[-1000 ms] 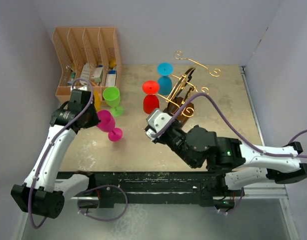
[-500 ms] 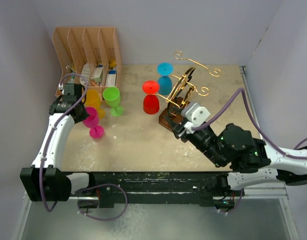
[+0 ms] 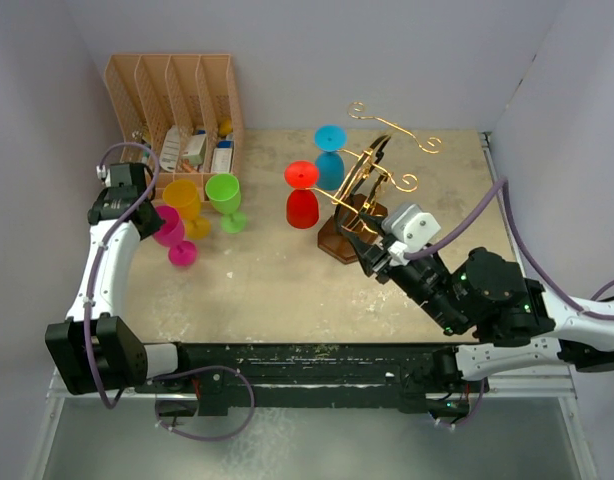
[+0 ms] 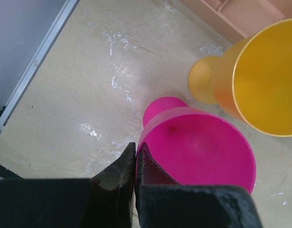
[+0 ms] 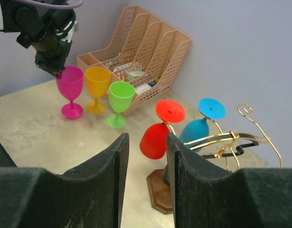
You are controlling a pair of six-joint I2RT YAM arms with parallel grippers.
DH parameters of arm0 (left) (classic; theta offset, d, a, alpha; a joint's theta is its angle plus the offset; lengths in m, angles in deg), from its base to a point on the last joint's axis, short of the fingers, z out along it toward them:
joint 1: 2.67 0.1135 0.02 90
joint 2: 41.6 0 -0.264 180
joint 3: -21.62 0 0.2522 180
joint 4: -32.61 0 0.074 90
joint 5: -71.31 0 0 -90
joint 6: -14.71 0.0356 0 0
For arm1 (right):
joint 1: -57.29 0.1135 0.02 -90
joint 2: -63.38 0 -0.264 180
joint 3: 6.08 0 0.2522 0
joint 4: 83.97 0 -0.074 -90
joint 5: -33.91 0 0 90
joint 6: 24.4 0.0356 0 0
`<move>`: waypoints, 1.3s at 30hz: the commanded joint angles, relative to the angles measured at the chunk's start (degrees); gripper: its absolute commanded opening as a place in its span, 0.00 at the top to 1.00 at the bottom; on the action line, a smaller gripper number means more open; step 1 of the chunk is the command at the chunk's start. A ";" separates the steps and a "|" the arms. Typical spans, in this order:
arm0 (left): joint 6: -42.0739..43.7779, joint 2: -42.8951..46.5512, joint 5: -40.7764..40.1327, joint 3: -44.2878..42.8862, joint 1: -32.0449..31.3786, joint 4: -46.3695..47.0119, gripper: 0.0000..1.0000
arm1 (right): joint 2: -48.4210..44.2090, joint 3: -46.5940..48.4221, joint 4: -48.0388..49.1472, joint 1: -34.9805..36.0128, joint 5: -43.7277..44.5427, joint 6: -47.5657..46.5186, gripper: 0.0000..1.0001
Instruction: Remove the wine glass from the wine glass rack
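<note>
Hanging bowl-down from the wine glass rack, right of the top view's centre, are a red wine glass and a blue wine glass, feet uppermost in the gold wire arms. The right gripper sits beside the rack, well above the table, with its fingers parted, holding nothing; the red glass faces it. Far off at the left edge, the left gripper is pinched on the rim of a magenta wine glass, whose foot is at the counter. An orange glass stands just beside it, and a green glass stands further toward the rack. A tan slotted organizer in the upper left holds small packets, too small to name.
</note>
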 commanded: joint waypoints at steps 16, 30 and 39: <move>-1.60 -2.41 2.37 2.48 0.35 7.14 0.93 | -3.49 -0.72 1.39 -0.20 3.08 0.56 0.61; -1.51 0.21 1.95 1.44 0.36 5.46 0.38 | -3.18 -0.77 1.30 -0.20 3.01 1.38 0.61; -2.07 10.09 3.52 -4.39 0.36 0.68 0.27 | 0.27 0.80 0.77 -1.02 2.67 1.41 0.60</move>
